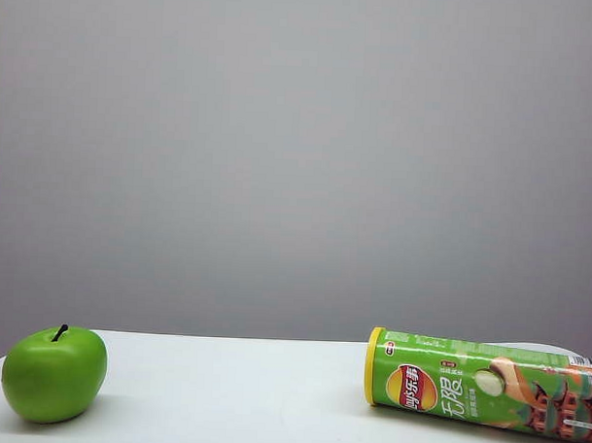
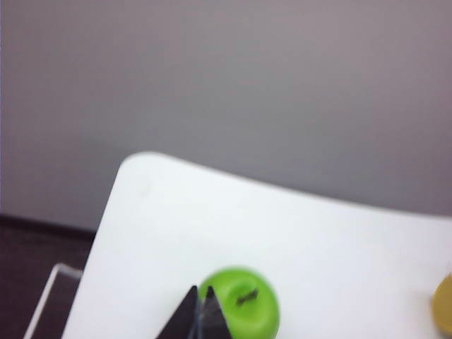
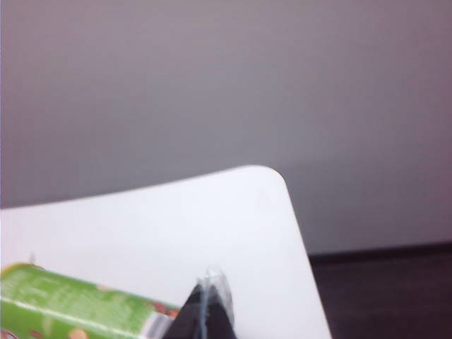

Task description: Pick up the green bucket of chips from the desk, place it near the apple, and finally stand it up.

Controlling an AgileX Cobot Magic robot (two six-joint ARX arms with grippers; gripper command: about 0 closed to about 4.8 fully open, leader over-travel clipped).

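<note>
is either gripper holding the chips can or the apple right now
Nothing is held. Left gripper and right gripper are shut and empty; the can lies on its side.

A plain, pale grey wall (image 1: 298,154) fills the space behind the scene, smooth and bare, lit evenly by soft diffuse light with a slightly brighter patch near its middle. In both wrist views the wall meets a dark, nearly black floor (image 3: 381,289) along a dim baseboard line. A thin, pale bar stands over the dark floor at one side.
</note>
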